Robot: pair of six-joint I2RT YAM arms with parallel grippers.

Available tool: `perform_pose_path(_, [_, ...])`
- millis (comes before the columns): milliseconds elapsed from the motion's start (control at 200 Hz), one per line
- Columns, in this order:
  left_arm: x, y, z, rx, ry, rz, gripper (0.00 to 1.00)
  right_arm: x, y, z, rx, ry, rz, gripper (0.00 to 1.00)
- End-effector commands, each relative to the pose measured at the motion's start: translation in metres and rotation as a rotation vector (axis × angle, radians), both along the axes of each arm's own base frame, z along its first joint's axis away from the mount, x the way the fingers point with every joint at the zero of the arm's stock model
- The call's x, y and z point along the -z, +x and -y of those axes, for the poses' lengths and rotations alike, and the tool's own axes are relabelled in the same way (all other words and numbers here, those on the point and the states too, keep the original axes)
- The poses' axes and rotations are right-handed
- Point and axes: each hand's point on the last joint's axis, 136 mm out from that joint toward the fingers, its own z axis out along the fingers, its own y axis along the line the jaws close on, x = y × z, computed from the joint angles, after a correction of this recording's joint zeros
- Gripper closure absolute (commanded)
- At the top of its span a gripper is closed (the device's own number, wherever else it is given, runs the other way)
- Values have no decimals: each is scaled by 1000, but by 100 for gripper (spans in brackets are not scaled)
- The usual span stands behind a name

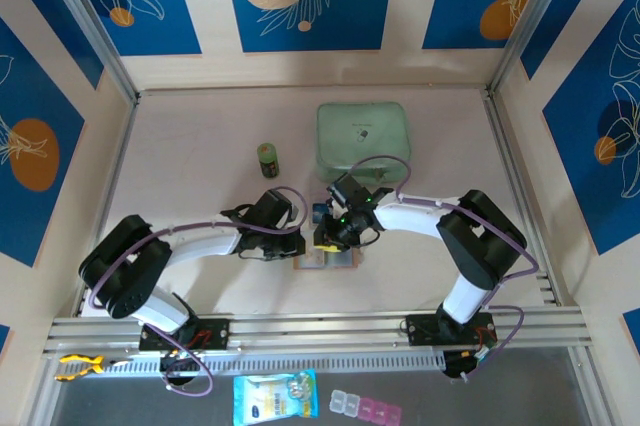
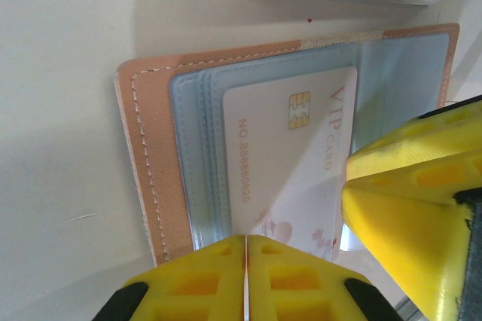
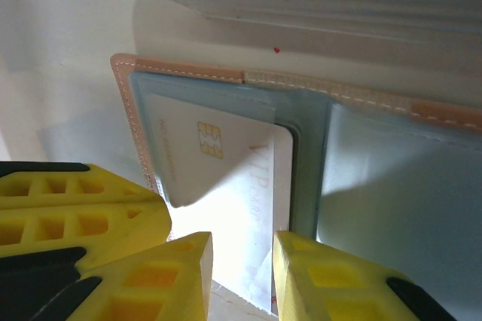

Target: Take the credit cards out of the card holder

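Extraction: closed left gripper (image 2: 246, 244) pins card holder (image 2: 151, 155) (frame bottom); part-open right gripper (image 3: 242, 253) straddles credit card (image 3: 226, 174); next clamp, withdraw.

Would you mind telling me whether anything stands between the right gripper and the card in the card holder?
Nothing visible does: the card pokes out of the card holder right at the open right gripper; the shut left gripper sits beside it.
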Motion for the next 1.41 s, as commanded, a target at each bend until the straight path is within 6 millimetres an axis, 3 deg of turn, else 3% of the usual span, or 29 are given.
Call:
perform_pose_path(0, [8, 0, -8, -10, 34, -9, 91, 3, -4, -3, -18, -3, -17, 73])
perform_pose_path(165, [8, 0, -8, -11, 32, -10, 91, 4, -5, -4, -23, -3, -22, 77])
perform_pose_path(930, [12, -3, -10, -15, 41, -25, 91, 4, -2, 13, -52, -139, 35, 73])
perform_pose_path(1400, [-7, 4, -3, -7, 13, 9, 91, -9, 2, 12, -54, -122, 81, 73])
